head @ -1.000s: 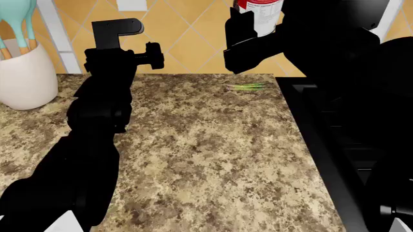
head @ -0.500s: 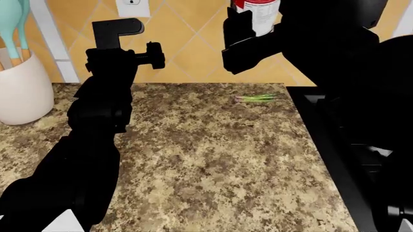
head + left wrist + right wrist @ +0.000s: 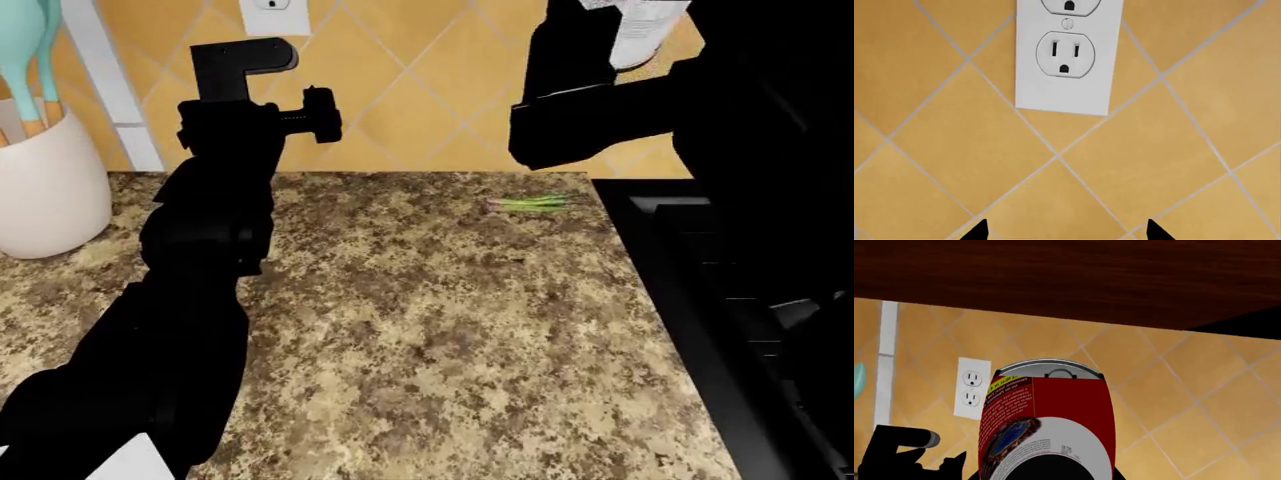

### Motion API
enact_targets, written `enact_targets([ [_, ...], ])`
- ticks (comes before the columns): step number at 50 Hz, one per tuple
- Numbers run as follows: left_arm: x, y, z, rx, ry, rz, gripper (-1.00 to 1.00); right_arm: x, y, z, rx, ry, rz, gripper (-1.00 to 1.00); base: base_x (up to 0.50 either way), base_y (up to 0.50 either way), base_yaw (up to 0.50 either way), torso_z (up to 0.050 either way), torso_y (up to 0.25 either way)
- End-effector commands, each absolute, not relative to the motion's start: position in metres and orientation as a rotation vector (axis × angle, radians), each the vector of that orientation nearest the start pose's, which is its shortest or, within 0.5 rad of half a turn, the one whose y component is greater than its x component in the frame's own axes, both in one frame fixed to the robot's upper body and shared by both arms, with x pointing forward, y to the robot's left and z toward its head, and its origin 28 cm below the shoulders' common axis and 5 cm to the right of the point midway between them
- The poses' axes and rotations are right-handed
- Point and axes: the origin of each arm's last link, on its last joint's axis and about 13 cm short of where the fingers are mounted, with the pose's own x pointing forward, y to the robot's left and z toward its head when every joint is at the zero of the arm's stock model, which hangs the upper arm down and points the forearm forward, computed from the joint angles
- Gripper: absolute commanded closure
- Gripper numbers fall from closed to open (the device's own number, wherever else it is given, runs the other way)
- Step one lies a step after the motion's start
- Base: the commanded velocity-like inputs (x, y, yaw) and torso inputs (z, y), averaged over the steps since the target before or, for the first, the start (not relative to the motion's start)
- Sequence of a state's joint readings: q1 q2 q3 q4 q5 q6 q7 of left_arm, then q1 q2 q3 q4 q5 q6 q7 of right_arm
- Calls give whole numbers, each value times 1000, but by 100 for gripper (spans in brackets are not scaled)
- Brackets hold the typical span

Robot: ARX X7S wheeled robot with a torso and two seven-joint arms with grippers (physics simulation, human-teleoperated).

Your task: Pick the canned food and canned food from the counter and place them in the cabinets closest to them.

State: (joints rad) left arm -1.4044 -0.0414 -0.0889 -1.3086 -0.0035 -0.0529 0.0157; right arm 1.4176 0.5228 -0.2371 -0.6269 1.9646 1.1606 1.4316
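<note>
The canned food, a red-and-white cylinder with a silver lid, stands upright in my right gripper, which is shut on it. It is lifted close under the dark reddish-brown cabinets. In the head view only the can's white lower part shows at the top edge, above the right gripper and well over the granite counter. My left gripper is open with nothing between its fingers, facing a wall outlet.
A black stove top borders the counter on the right. Thin green stalks lie by the tiled backsplash. A white utensil holder with teal tools stands at the left. My left arm rises over the counter's left side.
My right gripper has carried the can up and to the right, so most of the can has left the head view's top edge. The left arm has stayed still.
</note>
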Motion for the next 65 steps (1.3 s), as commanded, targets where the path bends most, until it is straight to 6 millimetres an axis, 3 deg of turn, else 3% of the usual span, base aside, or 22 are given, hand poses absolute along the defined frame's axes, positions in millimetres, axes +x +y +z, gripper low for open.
enact_targets([
  [1, 439, 225, 222, -78, -48, 41, -100, 140, -84, 347, -106, -407, 77, 100, 26, 0, 0, 0, 10],
  [30, 439, 224, 221, -58, -56, 49, -100, 99, -85, 365, -3, -539, -4, 100, 26, 0, 0, 1, 0],
  [44, 439, 224, 221, -47, -55, 54, -100, 92, -87, 400, 3, -650, -43, 100, 28, 0, 1, 0, 0],
  [65, 439, 222, 220, -21, -51, 56, -100, 102, -64, 452, -23, -698, -41, 100, 29, 0, 2, 0, 0],
])
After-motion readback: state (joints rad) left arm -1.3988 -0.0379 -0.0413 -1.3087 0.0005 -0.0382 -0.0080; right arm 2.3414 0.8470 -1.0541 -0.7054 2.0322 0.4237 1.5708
